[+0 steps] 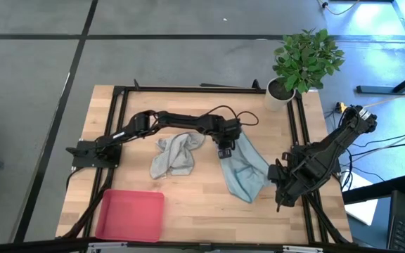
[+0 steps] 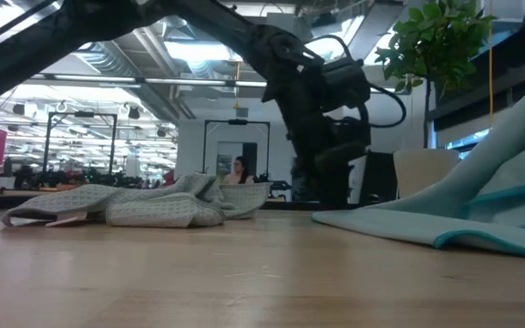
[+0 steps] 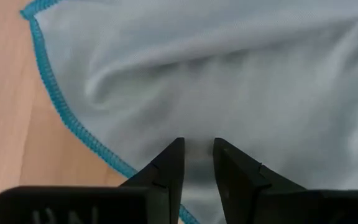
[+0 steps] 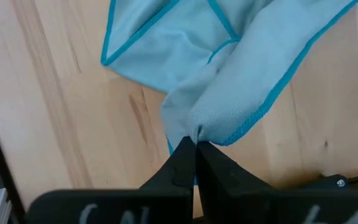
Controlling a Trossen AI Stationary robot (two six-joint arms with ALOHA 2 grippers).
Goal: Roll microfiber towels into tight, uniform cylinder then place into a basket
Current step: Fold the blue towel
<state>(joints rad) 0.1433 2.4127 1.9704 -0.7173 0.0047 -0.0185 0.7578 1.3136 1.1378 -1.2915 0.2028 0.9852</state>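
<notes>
The pale blue-teal towel (image 1: 245, 172) lies spread on the wooden table right of centre, and its right side rises to my right gripper (image 1: 280, 188), which is shut on it. My left gripper (image 1: 225, 151) points down at the towel's far left part, close to the teal hem (image 3: 73, 124). Its fingers stand a narrow gap apart (image 3: 197, 149). The light grey towel (image 1: 176, 156) lies crumpled on the table left of it, untouched. The pink-red basket (image 1: 130, 214) sits at the near left. My left gripper has its fingertips (image 3: 173, 152) right at the blue towel's surface; I cannot tell whether they touch it. My right gripper pinches a bunched fold of the towel's hemmed edge (image 4: 197, 127) between its two fingers, coming steeply from above. That part is raised and slack, and the rest of the towel lies on the table.
A white pot (image 1: 278, 95) with a green plant stands at the far right corner. A black frame (image 1: 188, 90) runs around the table's edges. Bare wood shows between the basket and the blue towel.
</notes>
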